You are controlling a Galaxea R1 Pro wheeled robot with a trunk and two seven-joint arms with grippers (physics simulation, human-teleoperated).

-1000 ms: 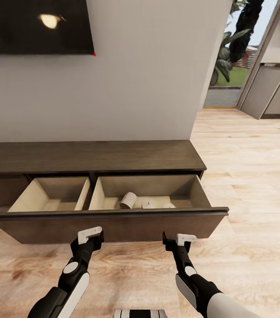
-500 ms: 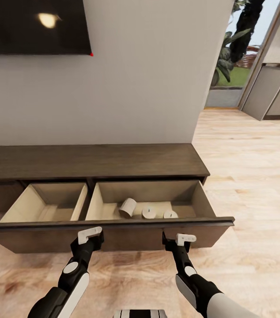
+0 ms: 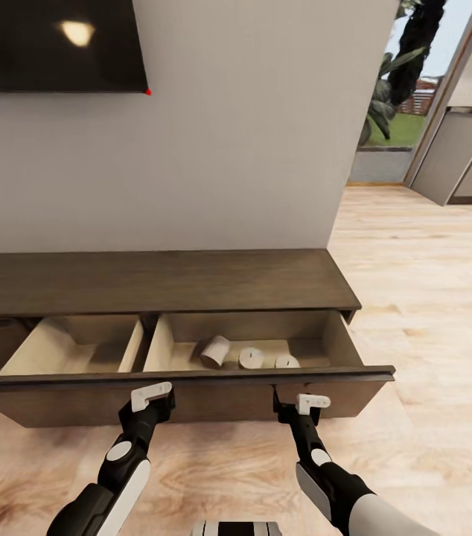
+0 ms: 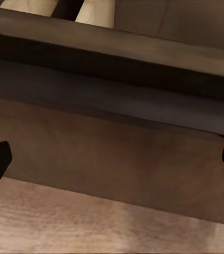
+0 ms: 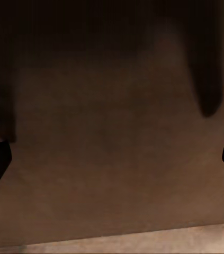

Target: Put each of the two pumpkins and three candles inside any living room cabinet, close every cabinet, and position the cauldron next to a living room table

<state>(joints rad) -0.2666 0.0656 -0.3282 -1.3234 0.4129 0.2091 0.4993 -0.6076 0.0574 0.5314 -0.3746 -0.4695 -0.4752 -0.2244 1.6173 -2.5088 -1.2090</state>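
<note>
The long dark-brown cabinet stands against the wall with its wide drawer pulled partway out. In the drawer's right compartment lie three pale candles: one tipped over, two upright. The left compartment looks bare. My left gripper and right gripper are both open, right at the drawer front, which is close in the left wrist view and right wrist view. The pumpkins are out of view.
A black TV hangs on the wall above the cabinet. To the right, light wood floor runs to a doorway with plants and grey kitchen units.
The drawer has slid partway back into the cabinet, with both grippers staying at its front. The view has moved closer to the cabinet, and all three candles now show.
</note>
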